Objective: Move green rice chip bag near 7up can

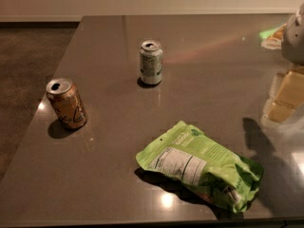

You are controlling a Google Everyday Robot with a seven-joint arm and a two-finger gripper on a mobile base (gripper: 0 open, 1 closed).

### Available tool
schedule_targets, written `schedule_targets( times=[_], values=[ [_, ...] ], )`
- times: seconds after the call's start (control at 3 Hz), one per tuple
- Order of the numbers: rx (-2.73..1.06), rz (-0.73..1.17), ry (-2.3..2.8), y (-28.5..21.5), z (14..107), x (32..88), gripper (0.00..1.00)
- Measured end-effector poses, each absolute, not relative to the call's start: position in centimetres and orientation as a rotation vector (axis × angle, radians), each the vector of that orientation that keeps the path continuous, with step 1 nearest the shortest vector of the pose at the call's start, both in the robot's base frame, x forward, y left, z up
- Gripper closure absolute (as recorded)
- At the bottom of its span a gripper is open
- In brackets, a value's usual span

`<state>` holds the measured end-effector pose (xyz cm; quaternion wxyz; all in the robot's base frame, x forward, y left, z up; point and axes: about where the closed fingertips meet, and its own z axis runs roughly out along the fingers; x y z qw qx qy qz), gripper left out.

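The green rice chip bag (202,167) lies flat near the table's front edge, right of centre, with its white nutrition panel facing up. The 7up can (151,62) stands upright further back, at mid-table, with its top opened. The bag and the can are well apart. My gripper (295,37) shows at the right edge, its tan fingers open, well above and away from the bag. It holds nothing that I can see.
An orange-brown can (66,103) stands upright at the left, near the table's left edge. The dark grey table (114,175) is glossy. Brown floor lies beyond the left edge.
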<state>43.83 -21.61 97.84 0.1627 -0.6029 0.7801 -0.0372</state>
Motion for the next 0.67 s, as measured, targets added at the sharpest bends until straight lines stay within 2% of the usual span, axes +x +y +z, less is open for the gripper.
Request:
schedule_targets(
  times=[0.67],
  values=[
    [-1.719, -0.047, 2.248, -20.3, 96.8, 43.2, 0.00]
  ],
)
